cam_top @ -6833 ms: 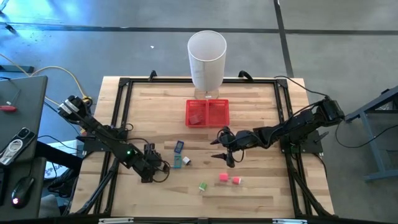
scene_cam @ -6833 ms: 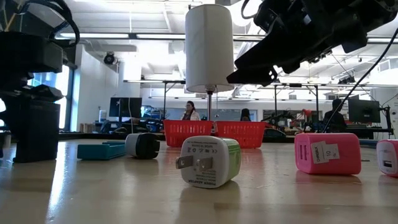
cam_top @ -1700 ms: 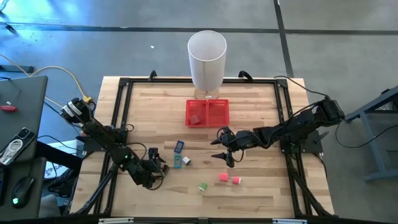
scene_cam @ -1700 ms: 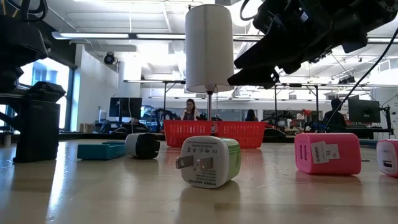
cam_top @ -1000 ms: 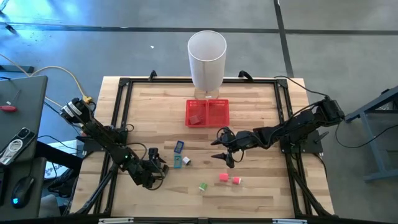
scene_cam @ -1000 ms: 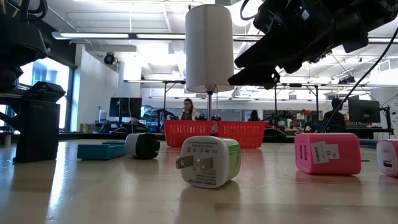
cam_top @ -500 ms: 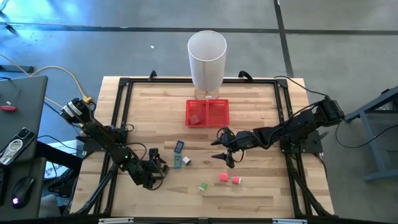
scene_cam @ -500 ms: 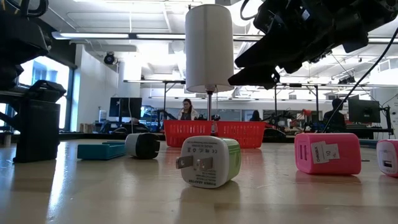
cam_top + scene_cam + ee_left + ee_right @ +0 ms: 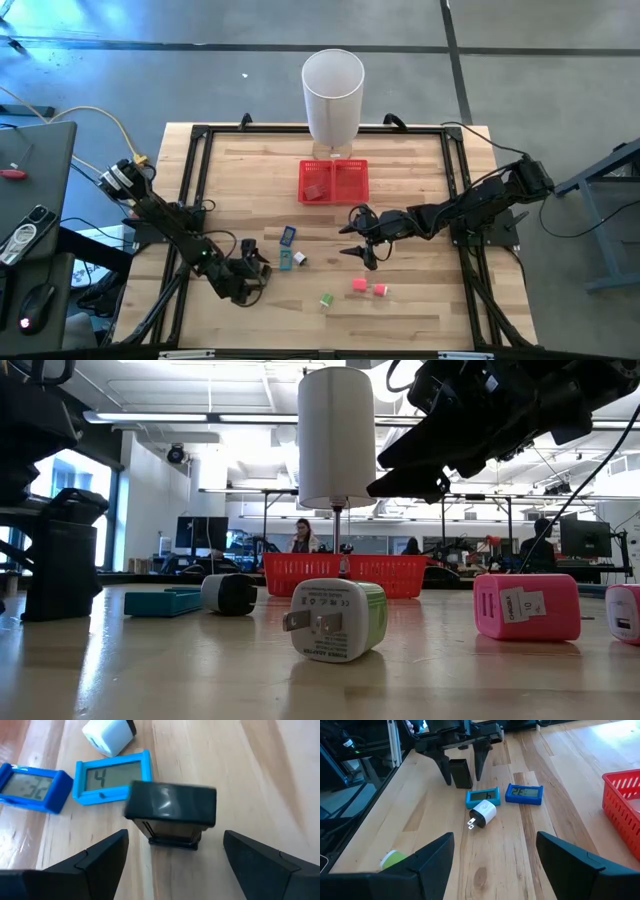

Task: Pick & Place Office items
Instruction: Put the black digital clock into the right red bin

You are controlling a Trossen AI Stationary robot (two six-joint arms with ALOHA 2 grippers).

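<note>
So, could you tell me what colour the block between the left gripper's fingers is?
The block is black or very dark, clearest in the left wrist view.

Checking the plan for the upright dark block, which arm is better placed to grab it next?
Left. Its open tool straddles the dark block, fingers either side in the right wrist view. The right tool hovers mid-table, away from it.

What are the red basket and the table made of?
The red basket looks like plastic mesh: its walls show a fine open grid with a slight shine. The table looks like pale wooden boards, going by its grain lines and plank seams, perhaps varnished.
</note>
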